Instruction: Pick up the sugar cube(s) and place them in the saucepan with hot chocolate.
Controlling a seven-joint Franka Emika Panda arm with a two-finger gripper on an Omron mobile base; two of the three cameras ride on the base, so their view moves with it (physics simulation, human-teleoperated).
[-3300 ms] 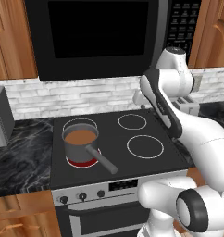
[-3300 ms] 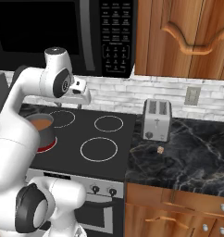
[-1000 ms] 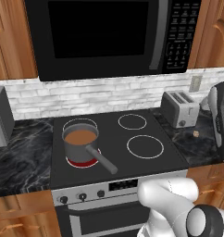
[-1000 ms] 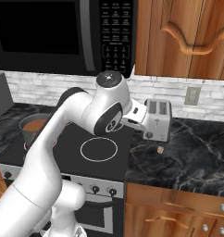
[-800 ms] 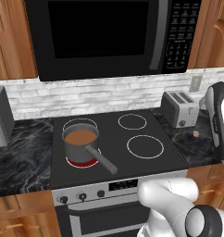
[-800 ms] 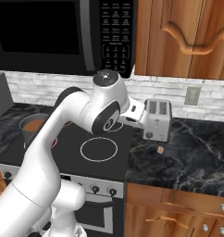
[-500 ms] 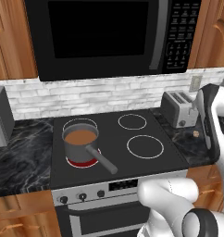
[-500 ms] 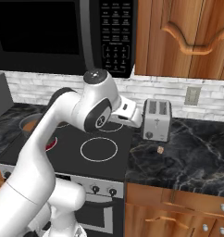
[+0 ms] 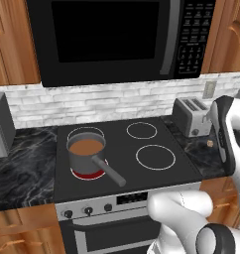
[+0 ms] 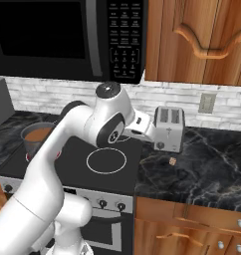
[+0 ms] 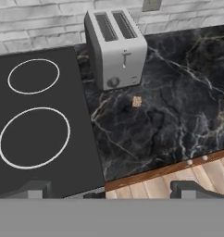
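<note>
Sugar cube: small, pale tan, lying on glossy black marbled counter just in front of boxy silver two-slot toaster, well apart from saucepan. Saucepan round, grey metal, straight-sided with long straight handle, sitting on glowing red burner of flat black stovetop, holding smooth reddish-brown hot chocolate. Gripper spread wide and empty, dark fingertips at bottom of hand view, cube lying well beyond them.

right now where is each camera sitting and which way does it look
Left base view: behind the arm's left, facing the stove and saucepan; arm at right edge.
Right base view: behind its right, facing the toaster; arm crosses the stove.
Hand view: looks down on the counter; fingers at the bottom.
All three share toaster and sugar cube.
</note>
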